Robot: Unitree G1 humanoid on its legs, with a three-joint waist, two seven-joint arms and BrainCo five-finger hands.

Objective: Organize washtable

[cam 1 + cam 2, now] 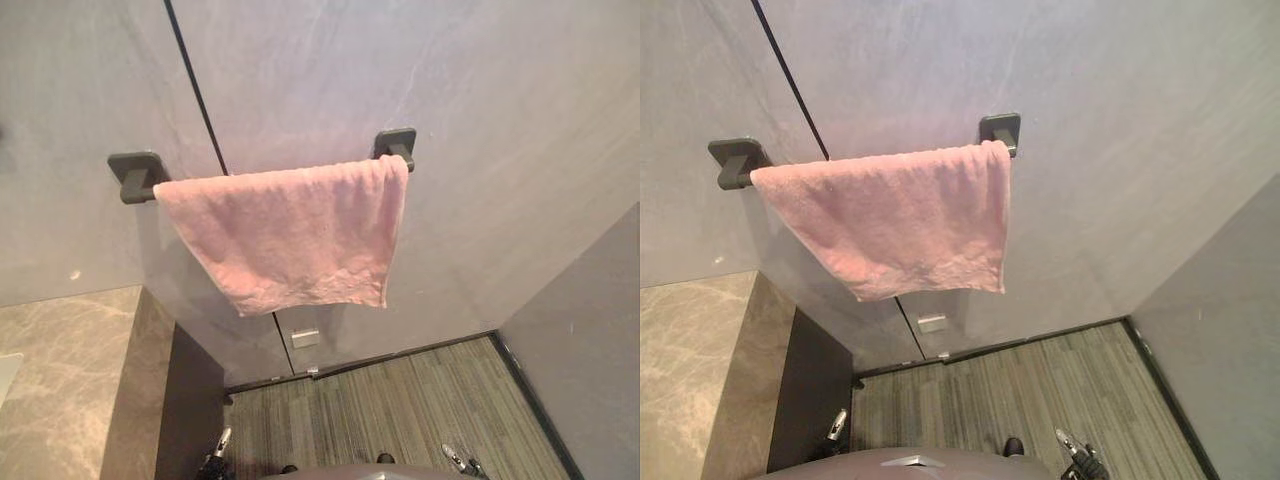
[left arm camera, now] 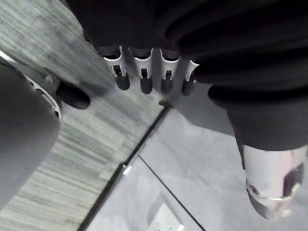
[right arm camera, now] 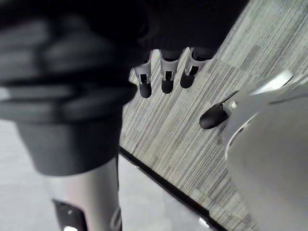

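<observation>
Pink towel [image 1: 290,235] over dark rail [image 1: 135,175] at 12 o'clock, marble counter [image 1: 60,390] at 8 o'clock, left hand [image 2: 143,72], right hand [image 3: 166,74] — both relaxed wide, empty.

The pink towel [image 1: 290,235] is soft, nubby terry cloth, its rail brackets [image 1: 137,175] look matt dark plastic or metal, the wall [image 1: 480,120] is smooth grey stone-like panelling with a faint sheen, the table [image 1: 60,390] is polished veined marble, and the floor [image 1: 400,410] is rough, striped woven carpet
</observation>
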